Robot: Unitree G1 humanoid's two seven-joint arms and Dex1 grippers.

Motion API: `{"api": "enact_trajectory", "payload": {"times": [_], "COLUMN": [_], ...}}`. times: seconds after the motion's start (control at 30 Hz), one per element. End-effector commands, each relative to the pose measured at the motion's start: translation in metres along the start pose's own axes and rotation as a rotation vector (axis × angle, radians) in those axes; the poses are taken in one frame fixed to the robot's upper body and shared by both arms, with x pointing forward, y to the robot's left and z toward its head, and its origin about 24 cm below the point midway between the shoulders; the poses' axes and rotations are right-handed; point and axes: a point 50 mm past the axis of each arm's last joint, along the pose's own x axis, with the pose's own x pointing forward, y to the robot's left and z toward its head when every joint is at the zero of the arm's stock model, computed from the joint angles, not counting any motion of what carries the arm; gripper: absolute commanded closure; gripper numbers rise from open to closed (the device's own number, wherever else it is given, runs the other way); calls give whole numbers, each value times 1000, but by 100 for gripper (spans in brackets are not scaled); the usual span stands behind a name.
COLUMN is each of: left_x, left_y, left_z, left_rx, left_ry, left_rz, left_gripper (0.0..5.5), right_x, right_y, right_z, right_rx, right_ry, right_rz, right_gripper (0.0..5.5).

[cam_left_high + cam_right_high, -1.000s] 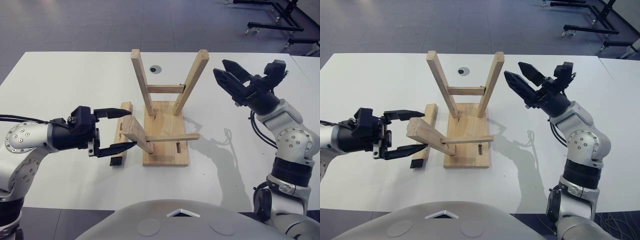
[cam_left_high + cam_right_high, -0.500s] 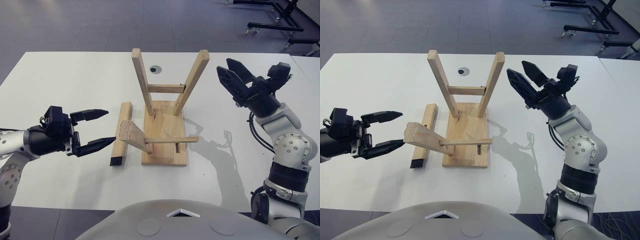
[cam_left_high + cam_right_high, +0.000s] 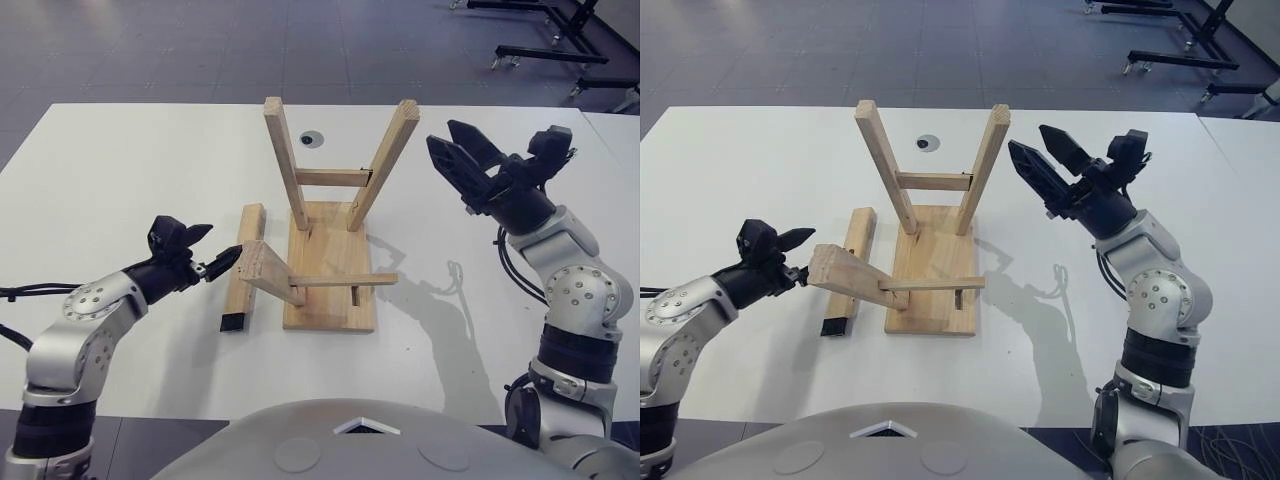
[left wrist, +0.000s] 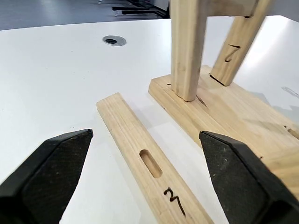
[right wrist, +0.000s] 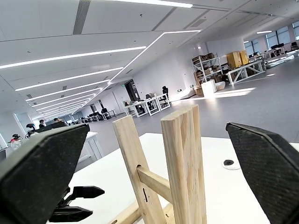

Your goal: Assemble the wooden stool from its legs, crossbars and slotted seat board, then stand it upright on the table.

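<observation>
seat board (image 3: 330,300): flat on the table centre, slots facing up.
upright legs (image 3: 285,165): two stand in the board's far end, leaning apart towards the top, joined by the far crossbar (image 3: 330,178).
tilted leg (image 3: 268,270): we see it slanting on the board's near-left edge, its near crossbar (image 3: 345,279) running right across the board; it looks seated in a slot.
loose leg (image 4: 145,161): lies flat on the table just left of the board, slot up, joined to nothing.
left gripper (image 3: 220,245): released, jaws wide, low over the table, tips just beside the tilted leg's outer end; we cannot tell if they touch it.
right gripper (image 3: 438,131): released, empty, raised just right of the upright pair.
risk 1: we think a sideways nudge from the left tips could loosen the tilted leg in its slot.
risk 2: closing low could catch the loose leg instead.
risk 3: a bump from the right could lever the upright pair out of its slots.
table (image 3: 120,170): white, matte, with a round grommet (image 3: 312,139) at the far side.
room: grey floor (image 3: 150,50), black wheeled frames (image 3: 545,50) far right.
</observation>
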Motion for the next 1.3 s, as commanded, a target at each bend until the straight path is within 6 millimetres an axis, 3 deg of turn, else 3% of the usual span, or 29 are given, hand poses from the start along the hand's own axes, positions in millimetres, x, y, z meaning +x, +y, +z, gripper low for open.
{"api": "enact_trajectory", "payload": {"times": [0.03,0.27,0.4,0.6,0.8,1.03,1.3], "left_x": [7,18,21,18,8,9,11], "left_y": [-10,-22,-24,-12,13,17,25], "left_z": [-3,-13,-29,-48,-62,-74,-76], "left_rx": [-13,-40,-27,-20,-2,9,2], "left_ry": [80,182,293,387,430,434,346], "left_rz": [31,53,69,133,236,228,226], "left_gripper": [133,133,133,133,234,342,345], "right_x": [-1,0,0,-2,-1,1,2], "right_y": [3,3,3,3,2,0,-1], "right_z": [-3,-5,-6,-5,-6,-5,1], "right_rx": [-12,-15,-22,-27,-31,-41,-54], "right_ry": [11,23,33,31,33,39,9], "right_rz": [-11,-15,-13,-19,-22,-17,-7], "right_gripper": [10,10,10,10,10,10,10]}}
